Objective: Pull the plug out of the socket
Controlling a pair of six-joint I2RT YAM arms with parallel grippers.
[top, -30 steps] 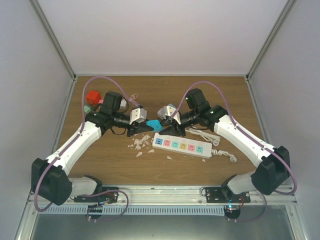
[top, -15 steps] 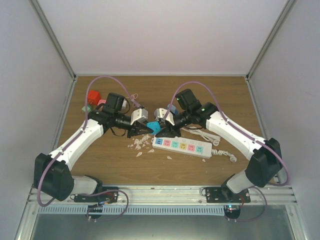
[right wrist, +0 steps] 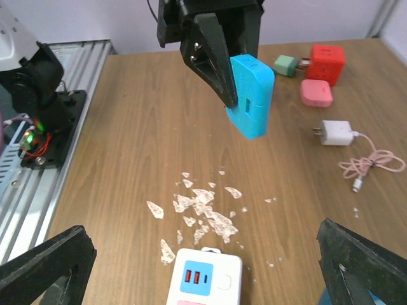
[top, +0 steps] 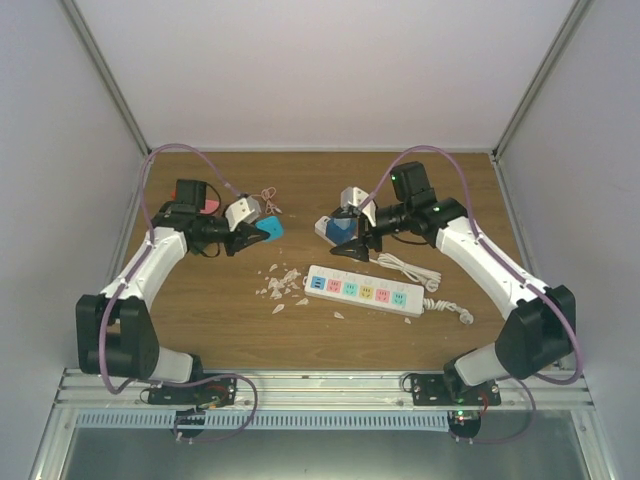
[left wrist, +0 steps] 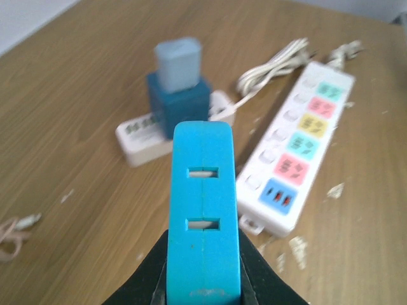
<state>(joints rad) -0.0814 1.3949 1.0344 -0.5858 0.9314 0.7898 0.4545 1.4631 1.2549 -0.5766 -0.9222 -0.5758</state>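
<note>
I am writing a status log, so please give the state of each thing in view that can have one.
cyan adapter: held in the air, unplugged.
left gripper: shut on the cyan adapter.
right gripper: open, empty.
power strip: flat, all outlets empty.
dark blue adapter: upright on the white socket block, grey-blue plug on top.

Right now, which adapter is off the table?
The cyan adapter, held in the air by the left gripper. The dark blue one sits on a white base; red cube and pink block rest on the table.
</note>
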